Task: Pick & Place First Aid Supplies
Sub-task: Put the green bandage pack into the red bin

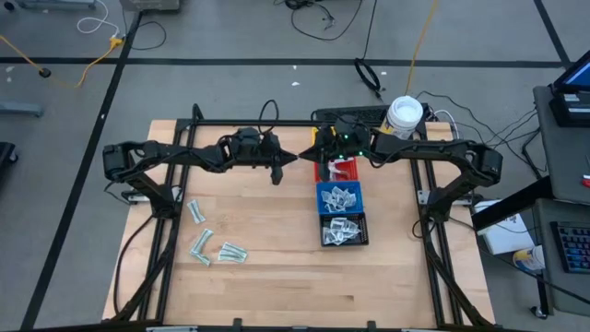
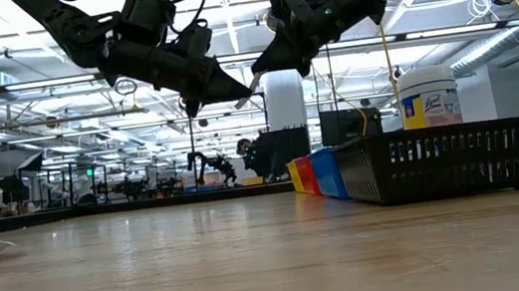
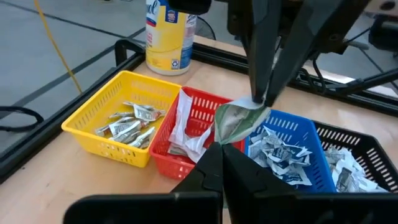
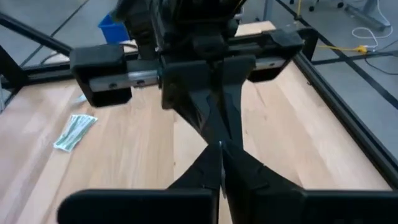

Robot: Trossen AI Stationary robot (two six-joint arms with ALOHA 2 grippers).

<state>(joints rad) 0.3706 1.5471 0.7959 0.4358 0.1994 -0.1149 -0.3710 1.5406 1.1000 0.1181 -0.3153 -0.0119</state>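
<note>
A pale green wrapper packet [image 3: 236, 121] hangs in the air between my two grippers, just left of the red bin [image 1: 343, 169]. My left gripper [image 1: 298, 157] and my right gripper [image 1: 310, 155] meet tip to tip there, each shut on the packet; they also meet in the low view [image 2: 253, 84]. In the right wrist view the packet shows only as a thin edge [image 4: 221, 147]. Several more green packets [image 1: 202, 245] lie flat on the table's left part. My left gripper pinches the packet's lower end [image 3: 222, 137] between its two fingers. The fingers come from the table's left, slanting down. The packet is lifted clear of the table and the bins. My right gripper pinches the packet's opposite, upper end [image 3: 255, 107] between its two fingers [image 3: 267, 74]. The fingers come from the table's right, slanting down. The packet spans the short gap between the two grippers, clear of everything below.
A row of bins stands right of the grippers: yellow [image 3: 118, 99], red, blue [image 1: 339, 196] and black [image 1: 344, 229], each holding small packets. A white jar with a yellow label [image 1: 404, 115] stands at the far right. Open wood lies near the front edge.
</note>
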